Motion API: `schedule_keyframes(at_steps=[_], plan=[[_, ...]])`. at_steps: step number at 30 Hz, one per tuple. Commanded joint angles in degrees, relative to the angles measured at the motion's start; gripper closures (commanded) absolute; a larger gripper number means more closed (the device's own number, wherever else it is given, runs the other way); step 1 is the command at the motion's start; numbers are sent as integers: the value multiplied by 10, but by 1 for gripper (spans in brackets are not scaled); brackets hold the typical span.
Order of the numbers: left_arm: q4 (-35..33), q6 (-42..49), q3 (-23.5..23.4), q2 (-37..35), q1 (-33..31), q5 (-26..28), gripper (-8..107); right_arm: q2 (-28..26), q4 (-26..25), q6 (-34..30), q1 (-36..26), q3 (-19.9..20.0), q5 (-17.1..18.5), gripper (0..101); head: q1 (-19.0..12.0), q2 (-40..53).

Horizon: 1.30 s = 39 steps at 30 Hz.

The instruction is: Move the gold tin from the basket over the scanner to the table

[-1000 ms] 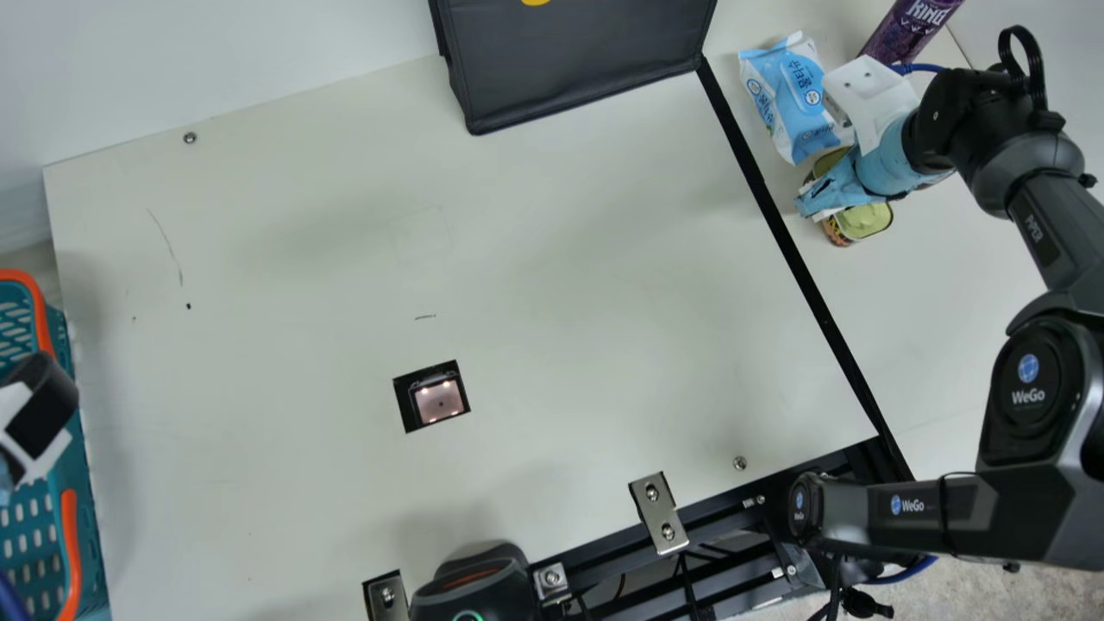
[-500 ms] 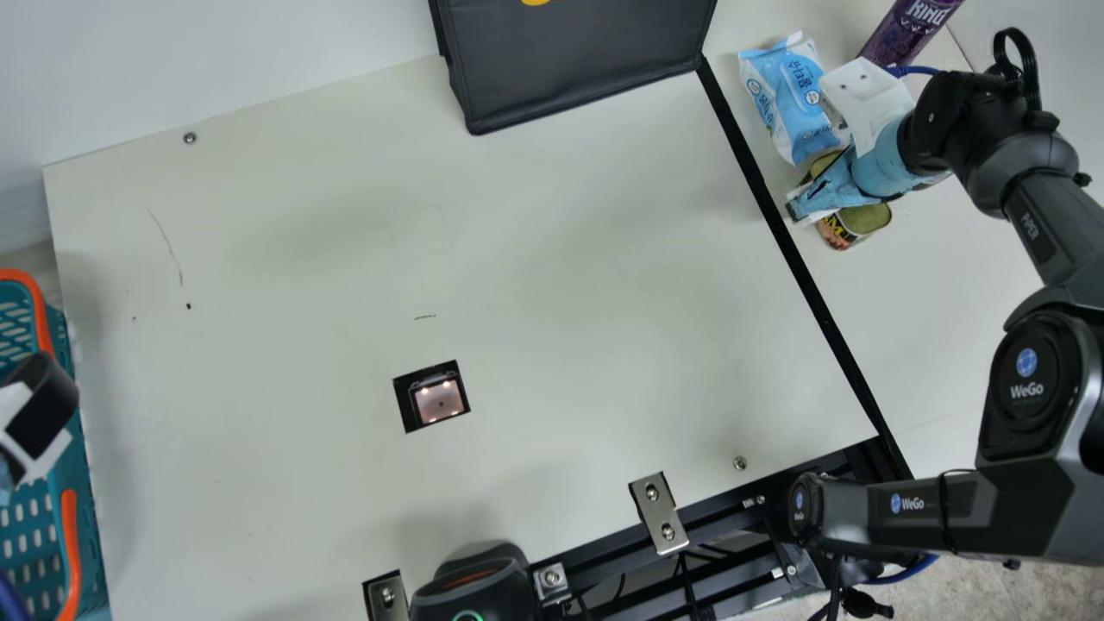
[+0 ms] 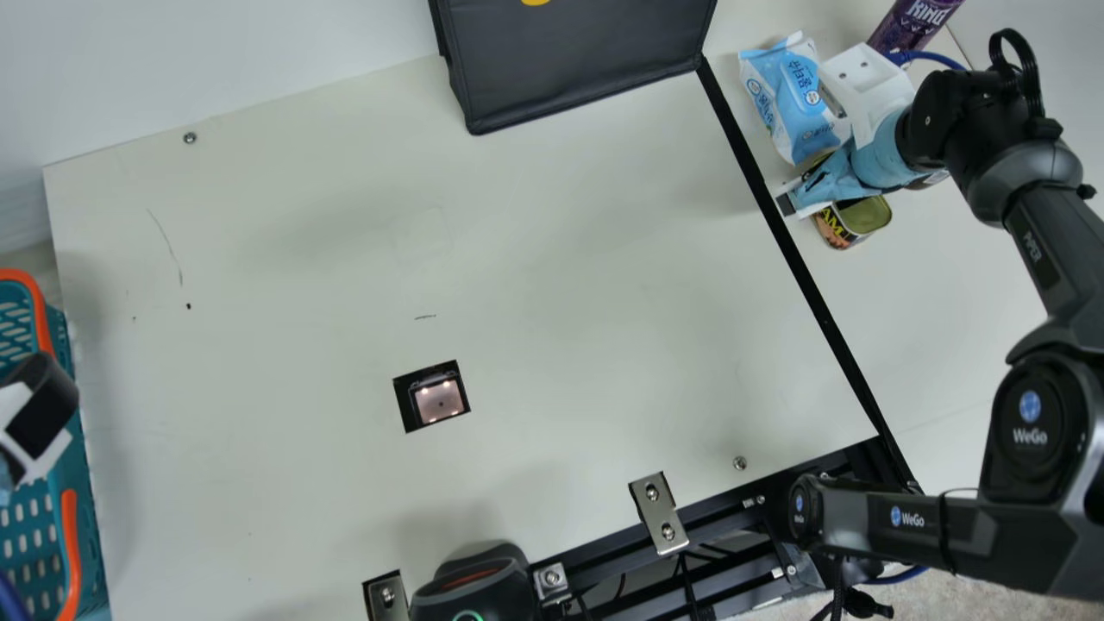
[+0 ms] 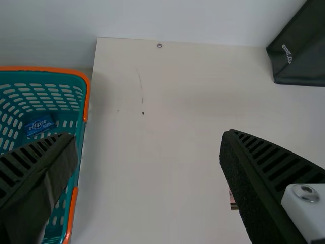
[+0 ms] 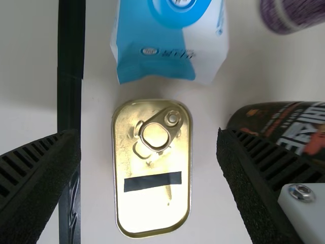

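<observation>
The gold tin (image 3: 865, 216) lies at the right of the table (image 3: 604, 302), partly hidden under my right gripper (image 3: 798, 200). In the right wrist view, the tin's ring-pull lid (image 5: 152, 203) faces up between the parted fingers of my right gripper (image 5: 149, 147), with a gap on both sides. My left gripper (image 3: 39, 418) is at the main view's left edge, above the basket (image 3: 71, 535). Seen from its wrist, my left gripper (image 4: 150, 147) is open with nothing held. The scanner window (image 3: 440, 401) is set into the tabletop.
Beside the tin are a blue wipes pack (image 3: 789, 99) and a dark printed can (image 5: 289, 127); a purple can (image 3: 914, 21) stands farther back. A black bag (image 3: 578, 60) is at the back edge. The basket holds a blue packet (image 4: 39, 124). A black scanner body (image 3: 474, 591) sits in front.
My right gripper has shifted slightly left over the tin and turned a little, uncovering more of the tin's printed side. The left arm has kept still.
</observation>
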Motion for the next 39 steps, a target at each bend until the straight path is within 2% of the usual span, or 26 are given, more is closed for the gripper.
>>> schedule_keyframes(at_steps=[1,7,25,26,28,39], plan=[[0,0,0,0,0,0,9,-18,-7,12,9,-2,4,6,-17,-1],[0,0,0,0,0,0,9,-72,-18,52,40,-12,27,6,-17,-1],[0,0,0,0,0,0,9,-245,-3,194,128,-43,123,6,-17,-1],[0,0,0,0,0,0,9,-227,-3,181,123,-42,120,6,-17,-1],[0,0,0,0,0,0,9,-244,0,193,128,-42,126,6,-17,-1],[-42,110,34,-85,95,15,9,-357,21,245,197,-73,207,6,-17,145]])
